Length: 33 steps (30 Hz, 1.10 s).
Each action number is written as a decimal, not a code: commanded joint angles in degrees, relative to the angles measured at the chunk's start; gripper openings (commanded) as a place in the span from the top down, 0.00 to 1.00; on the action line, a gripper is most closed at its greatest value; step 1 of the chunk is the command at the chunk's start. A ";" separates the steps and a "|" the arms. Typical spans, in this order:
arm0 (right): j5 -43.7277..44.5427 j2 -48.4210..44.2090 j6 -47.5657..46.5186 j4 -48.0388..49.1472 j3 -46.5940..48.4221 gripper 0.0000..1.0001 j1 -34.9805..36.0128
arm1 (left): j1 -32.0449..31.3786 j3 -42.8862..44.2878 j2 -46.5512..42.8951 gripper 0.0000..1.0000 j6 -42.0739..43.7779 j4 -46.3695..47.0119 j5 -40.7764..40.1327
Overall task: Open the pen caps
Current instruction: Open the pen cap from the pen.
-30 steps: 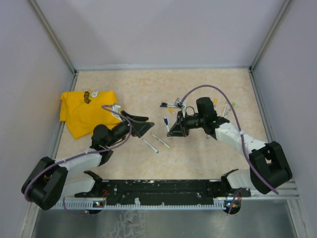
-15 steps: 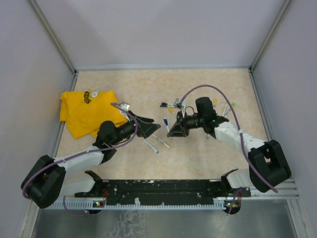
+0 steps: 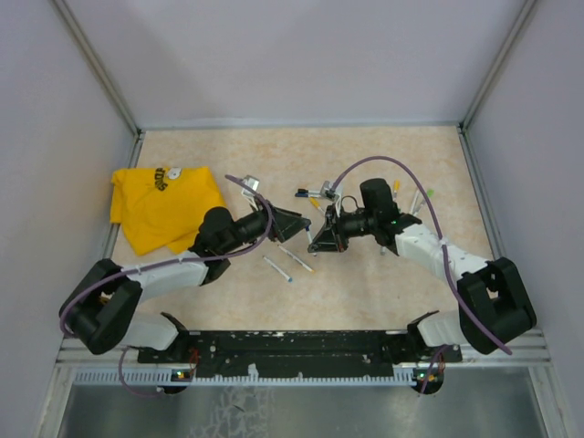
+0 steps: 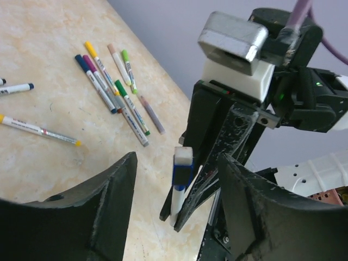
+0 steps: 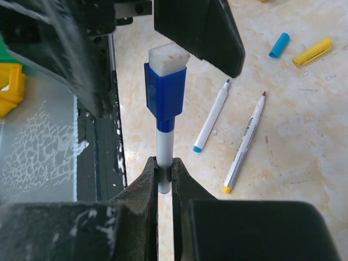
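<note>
Reaching in from the left, the left gripper (image 4: 178, 161) has its jaws wide, one on each side of the blue cap (image 4: 182, 169). There is a gap on both sides and no contact. The right gripper (image 5: 164, 169) is clamped narrow on the pen (image 5: 165, 142) barrel, with the capped end pointing at the left arm. Both arms lie low with elbows bent and meet mid-table (image 3: 274, 155).

Right wrist view only: a loose light-blue cap (image 5: 280, 44) and a yellow cap (image 5: 311, 51), plus two pens (image 5: 212, 115) lying flat.

Left wrist view only: a row of pens (image 4: 117, 89) beyond the jaws.

Top view: a yellow cloth (image 3: 160, 205) at the left edge, partly under the left arm. Open tabletop lies toward the far wall.
</note>
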 commanded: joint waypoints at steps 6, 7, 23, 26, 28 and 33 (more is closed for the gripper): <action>-1.65 0.10 -1.14 0.63 3.30 1.00 -0.31 | -0.79 2.18 4.69 0.60 -1.40 3.93 3.18; -1.59 0.11 -1.17 0.63 3.30 1.00 -0.31 | -0.79 2.25 4.72 0.65 -1.34 3.93 3.17; -2.36 -0.71 5.03 6.78 1.24 0.56 -0.31 | -1.13 -0.02 6.78 1.00 -5.16 12.48 4.20; -2.07 -0.70 6.03 7.56 1.11 0.58 -0.31 | -1.14 0.26 7.38 1.00 -5.44 12.89 4.55; -2.00 -0.79 6.50 8.02 1.01 0.61 -0.31 | -1.14 0.26 7.69 1.00 -5.35 13.30 4.56; -1.85 -0.90 6.89 8.24 1.10 1.00 -0.31 | -0.12 1.11 7.96 1.00 -4.73 14.36 2.25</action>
